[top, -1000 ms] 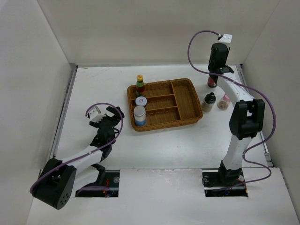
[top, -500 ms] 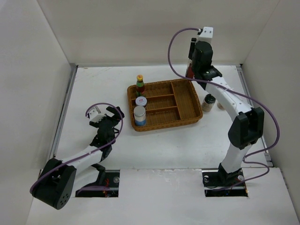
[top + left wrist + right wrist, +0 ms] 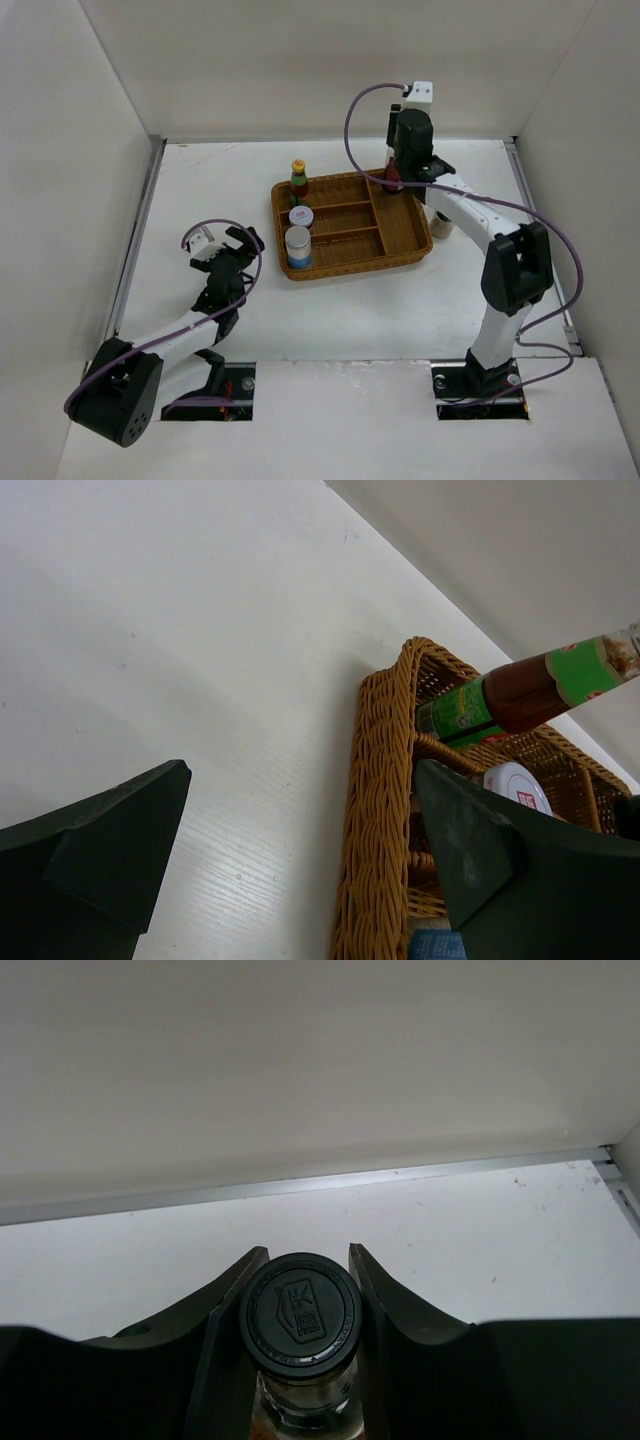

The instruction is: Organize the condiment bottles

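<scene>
My right gripper is shut on the tall clear black-capped bottle and holds it upright over the back right part of the wicker tray. In the right wrist view the fingers clamp its neck just below the black cap. The yellow-capped sauce bottle, the white-lidded jar and the silver-lidded jar stand in the tray's left compartments. The dark shaker stands right of the tray, partly behind the right arm. The pink-capped jar is hidden. My left gripper is open and empty, left of the tray.
The left wrist view shows the tray's woven left wall between my open fingers, with the sauce bottle and the white lid beyond. White walls enclose the table on three sides.
My right arm has carried the black-capped bottle from the back right of the table leftward to over the tray. The left arm has not moved.
</scene>
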Robot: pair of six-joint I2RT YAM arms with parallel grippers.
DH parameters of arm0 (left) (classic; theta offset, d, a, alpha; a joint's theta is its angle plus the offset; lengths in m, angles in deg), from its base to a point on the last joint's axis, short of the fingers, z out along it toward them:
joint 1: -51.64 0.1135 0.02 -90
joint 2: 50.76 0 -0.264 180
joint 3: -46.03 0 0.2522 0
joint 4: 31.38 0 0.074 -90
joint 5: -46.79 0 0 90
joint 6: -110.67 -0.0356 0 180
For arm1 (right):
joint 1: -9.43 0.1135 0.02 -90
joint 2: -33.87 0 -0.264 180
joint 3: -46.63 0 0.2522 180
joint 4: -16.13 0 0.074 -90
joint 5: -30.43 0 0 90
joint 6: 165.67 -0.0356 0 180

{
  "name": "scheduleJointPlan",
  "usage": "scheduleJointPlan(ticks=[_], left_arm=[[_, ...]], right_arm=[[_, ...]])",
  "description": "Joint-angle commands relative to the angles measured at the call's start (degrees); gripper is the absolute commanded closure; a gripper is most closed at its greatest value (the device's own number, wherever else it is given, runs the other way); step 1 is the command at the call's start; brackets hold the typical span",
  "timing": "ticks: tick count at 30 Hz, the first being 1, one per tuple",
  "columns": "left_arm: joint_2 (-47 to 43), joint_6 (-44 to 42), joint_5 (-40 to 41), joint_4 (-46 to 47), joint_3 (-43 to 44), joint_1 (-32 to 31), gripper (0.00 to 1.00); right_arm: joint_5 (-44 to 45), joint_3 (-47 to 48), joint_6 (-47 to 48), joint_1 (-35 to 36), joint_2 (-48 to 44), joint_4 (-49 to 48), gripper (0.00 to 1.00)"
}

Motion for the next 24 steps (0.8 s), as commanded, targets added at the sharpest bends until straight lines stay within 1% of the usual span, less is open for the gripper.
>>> scheduleJointPlan(ticks=[1, 8, 10, 14, 18, 20, 24], left_arm=[[-0.7, 0.4, -0.4, 2.5, 0.9, 0.4, 0.0], [-0.9, 0.4, -0.4, 2.5, 0.9, 0.4, 0.0], [-1.0, 0.4, -0.4, 2.4, 0.9, 0.4, 0.0], [-0.9, 0.4, -0.4, 2.4, 0.9, 0.4, 0.0], [-0.9, 0.4, -0.4, 2.5, 0.9, 0.3, 0.0], [-1.1, 0.4, -0.4, 2.3, 0.9, 0.3, 0.0], [-1.4, 0.4, -0.4, 2.2, 0.9, 0.4, 0.0]], right_arm=[[-0.3, -0.4, -2.1, 1.6, -0.7, -11.6, 0.73], [-0.2, -5.9, -2.9, 2.5, 0.7, -18.1, 0.73], [-0.1, -7.2, -2.9, 2.7, 1.1, -19.1, 0.7], [0.2, -10.2, -3.0, 2.9, 0.4, -20.3, 0.54], [0.5, -12.0, -3.0, 3.1, -1.8, -19.6, 0.31], [0.6, -13.0, -3.0, 3.1, -3.8, -18.7, 0.24], [0.6, -16.3, -3.7, 3.1, -9.1, -16.8, 0.14]])
